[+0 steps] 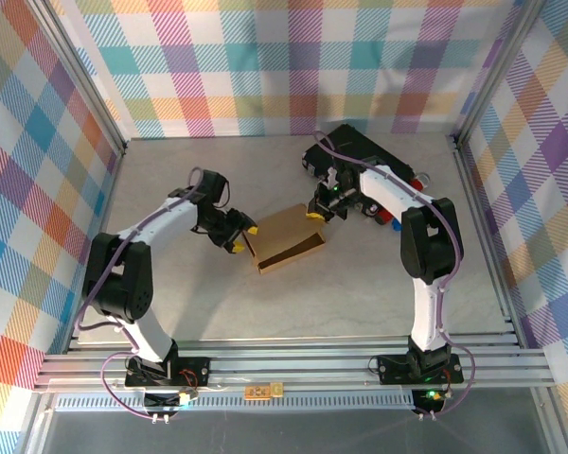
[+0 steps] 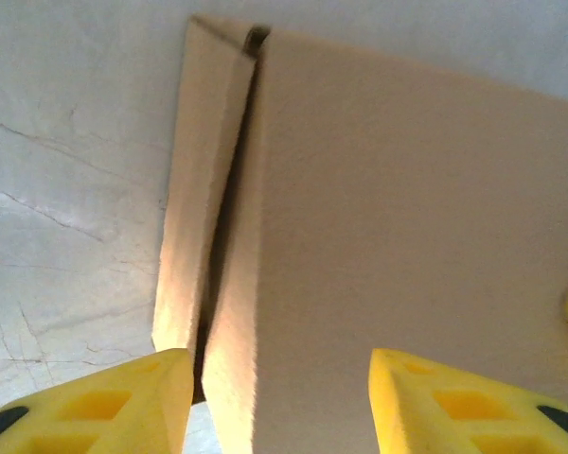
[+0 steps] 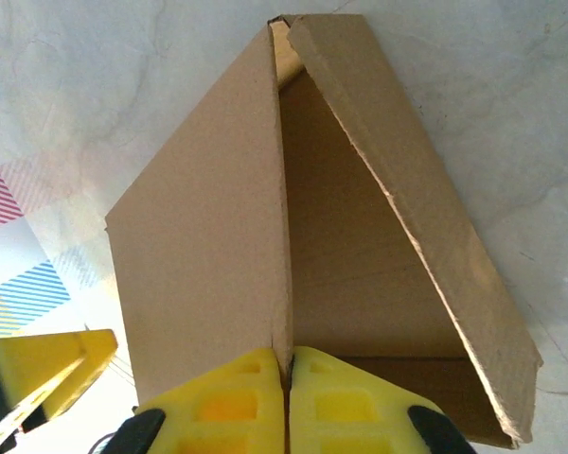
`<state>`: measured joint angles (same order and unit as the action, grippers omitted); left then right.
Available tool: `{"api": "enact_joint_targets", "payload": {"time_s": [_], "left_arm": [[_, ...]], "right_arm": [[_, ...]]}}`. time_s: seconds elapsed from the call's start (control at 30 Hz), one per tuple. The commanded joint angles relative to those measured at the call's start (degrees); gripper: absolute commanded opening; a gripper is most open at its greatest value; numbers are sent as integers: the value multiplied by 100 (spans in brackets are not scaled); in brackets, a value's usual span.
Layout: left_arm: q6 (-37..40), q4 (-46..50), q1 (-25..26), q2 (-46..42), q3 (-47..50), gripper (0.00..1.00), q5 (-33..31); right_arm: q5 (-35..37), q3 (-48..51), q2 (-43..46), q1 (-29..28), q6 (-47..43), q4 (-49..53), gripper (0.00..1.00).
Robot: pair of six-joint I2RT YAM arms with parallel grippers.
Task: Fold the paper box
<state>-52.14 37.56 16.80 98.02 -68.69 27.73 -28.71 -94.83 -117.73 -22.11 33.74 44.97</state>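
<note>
Yellow fingertips (image 3: 237,402) of my right pincer (image 3: 286,378) are pressed together on the near edge of a raised panel of the paper box (image 3: 199,255). That panel is raised only slightly, and a second flap leans toward it from the right. Right pincer: clamped on the box.

Left pincer (image 2: 276,369): fingers apart, nothing held. They straddle one end of the box, where a narrow side strip runs away from them beside the main sheet. Contact with the cardboard cannot be confirmed.

From above, the box lies near the middle of the bench (image 1: 218,303). Its long axis runs left to right, tilted slightly toward the far right corner. The left pincer is at its left end and the right pincer at its far right corner, so the box lies between them.

Judgement: with the right pincer occupied holding the panel, the left is the free arm and the nearer one to the loose strip.
</note>
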Motion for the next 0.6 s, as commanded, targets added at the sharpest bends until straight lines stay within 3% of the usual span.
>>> {"api": "enact_joint_targets", "payload": {"time_s": [0.0, 0.1, 0.37, 0.57], "left_arm": [[227, 153, 8, 143, 49, 48, -239], [301, -3, 17, 252, 184, 44, -263], [588, -23, 25, 542, 299, 29, -772], [837, 191, 25, 678, 31, 21, -959]], "right_arm": [[377, 69, -90, -44, -320, 363, 15], [487, 103, -109, -42, -584, 442, 21], [650, 262, 373, 252, -970, 609, 52], [360, 537, 550, 360, -1007, 452, 54]]}}
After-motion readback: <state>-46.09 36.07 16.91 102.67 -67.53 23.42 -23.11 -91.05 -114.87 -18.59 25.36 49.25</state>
